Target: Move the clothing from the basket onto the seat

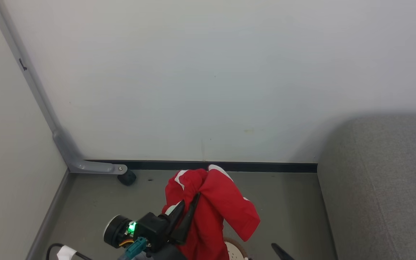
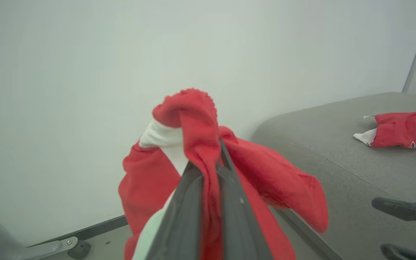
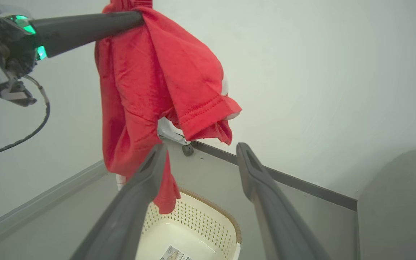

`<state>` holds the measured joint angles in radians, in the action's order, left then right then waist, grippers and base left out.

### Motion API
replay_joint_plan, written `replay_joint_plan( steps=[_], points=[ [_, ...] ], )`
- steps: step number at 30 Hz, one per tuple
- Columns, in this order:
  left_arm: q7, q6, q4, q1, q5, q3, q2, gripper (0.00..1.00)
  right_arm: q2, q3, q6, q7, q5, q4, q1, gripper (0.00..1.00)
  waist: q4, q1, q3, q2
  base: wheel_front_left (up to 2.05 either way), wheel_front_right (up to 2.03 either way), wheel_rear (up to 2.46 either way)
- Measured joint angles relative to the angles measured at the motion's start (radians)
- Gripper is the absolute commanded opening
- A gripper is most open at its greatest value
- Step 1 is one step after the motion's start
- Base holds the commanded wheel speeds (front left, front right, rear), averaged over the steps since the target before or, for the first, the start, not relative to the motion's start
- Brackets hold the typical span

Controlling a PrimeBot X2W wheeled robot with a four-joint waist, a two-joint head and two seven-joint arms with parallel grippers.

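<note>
The left gripper point(image 1: 190, 199) is pinched narrow on a red garment point(image 1: 222, 206) with white trim, its two dark fingers nearly meeting on a fold of cloth. The cloth bunches past the fingertips and hangs down on both sides of them, hiding the fingers' inner faces. The folds hide what kind of garment it is. Below this gripper the loose hem dangles over the cream basket point(image 3: 208, 216); whether it touches the rim cannot be told. The basket's near part is cut off, as is a paper label point(image 3: 173, 254) on its floor. The right gripper point(image 3: 201, 148) stands wide with nothing between its fingers, lower than the left and beside the hanging hem. To the right of both grippers is the grey sofa point(image 2: 338, 159). On it, well apart from the left gripper, lies a second red garment point(image 2: 399, 130), its dark print cut off at the edge.
</note>
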<state>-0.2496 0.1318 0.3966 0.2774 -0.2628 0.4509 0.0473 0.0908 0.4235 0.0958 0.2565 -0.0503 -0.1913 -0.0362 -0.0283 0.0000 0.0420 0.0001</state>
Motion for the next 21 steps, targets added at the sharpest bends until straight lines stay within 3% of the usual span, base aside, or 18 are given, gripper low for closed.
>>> replay_joint_plan(
  steps=[6, 21],
  points=[
    [0.0, 0.0, -0.029, 0.023, -0.001, 0.047, 0.0, 0.0, 0.003, 0.097, 0.011, 0.0, 0.059, 0.0, 0.041, 1.0, -0.003, 0.0, -0.01, 0.0, 0.0, 0.0, 0.0],
    [0.004, 0.0, -0.059, 0.039, -0.035, 0.157, 0.001, 0.0, -0.008, 0.148, 0.01, 0.0, 0.113, -0.05, 0.166, 1.0, -0.007, 0.0, -0.023, 0.0, 0.0, 0.0, 0.0]
  ],
)
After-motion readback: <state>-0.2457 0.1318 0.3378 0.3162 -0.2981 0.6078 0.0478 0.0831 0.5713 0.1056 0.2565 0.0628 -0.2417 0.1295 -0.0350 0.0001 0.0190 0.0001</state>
